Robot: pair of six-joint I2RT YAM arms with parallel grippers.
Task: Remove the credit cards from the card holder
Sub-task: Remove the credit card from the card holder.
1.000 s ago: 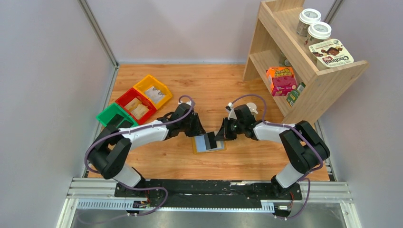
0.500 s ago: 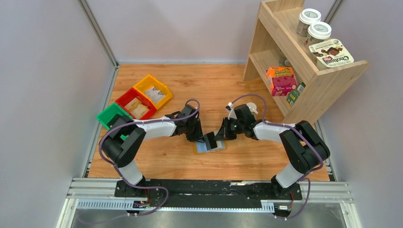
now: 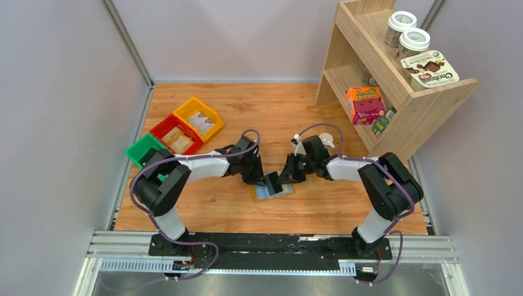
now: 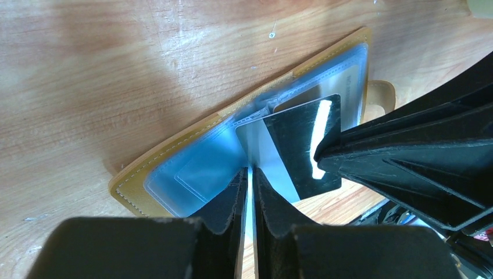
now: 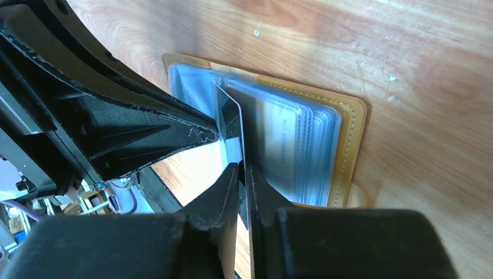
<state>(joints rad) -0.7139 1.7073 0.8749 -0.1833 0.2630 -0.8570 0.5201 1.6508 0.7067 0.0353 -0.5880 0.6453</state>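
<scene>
Left arm (image 3: pixel 203 165) folded inward, right end effector (image 5: pixel 242 168) blocking card (image 4: pixel 296 148)

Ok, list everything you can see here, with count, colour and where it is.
card holder: one, mustard yellow, open flat, table centre
credit card: one, glossy, raised over the holder, between both grippers
bins: three, green, red, yellow, table's far left
packets: two, tan in red bin, whitish-grey in yellow bin
shelf: one, wooden, far right
cups: two, white-lidded, shelf top
yogurt pack: one, white, beside cups
box: one, orange, lower shelf
table: one, wood
left gripper: one, black, shut on the card
right gripper: one, black, fingers flanking the card, grip unclear
</scene>
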